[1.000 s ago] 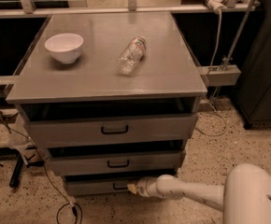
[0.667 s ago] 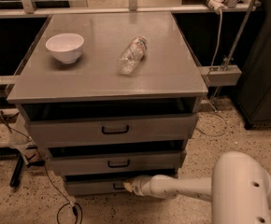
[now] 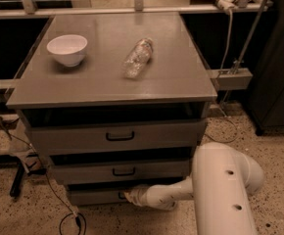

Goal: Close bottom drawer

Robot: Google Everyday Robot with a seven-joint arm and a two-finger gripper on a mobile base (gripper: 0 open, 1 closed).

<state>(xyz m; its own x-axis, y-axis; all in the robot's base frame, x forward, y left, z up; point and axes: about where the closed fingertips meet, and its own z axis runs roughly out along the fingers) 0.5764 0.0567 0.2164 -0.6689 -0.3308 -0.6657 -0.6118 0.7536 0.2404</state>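
Note:
The bottom drawer (image 3: 95, 196) is the lowest of three grey drawers in the cabinet, with a low front; its handle is visible just left of my gripper fingertips. My gripper (image 3: 129, 196) reaches in from the right on a white arm (image 3: 220, 190) and is pressed against the middle of that drawer's front. The drawer front sits slightly behind the middle drawer (image 3: 117, 172) front. The top drawer (image 3: 117, 136) has a wider black handle.
A white bowl (image 3: 67, 49) and a clear plastic bottle (image 3: 137, 57) lying on its side rest on the grey cabinet top (image 3: 171, 77). Cables (image 3: 63, 214) trail on the speckled floor at the left. A dark cabinet (image 3: 279, 82) stands at the right.
My arm has moved further left and closer to the cabinet; the gripper has stayed against the bottom drawer front, which has not visibly moved.

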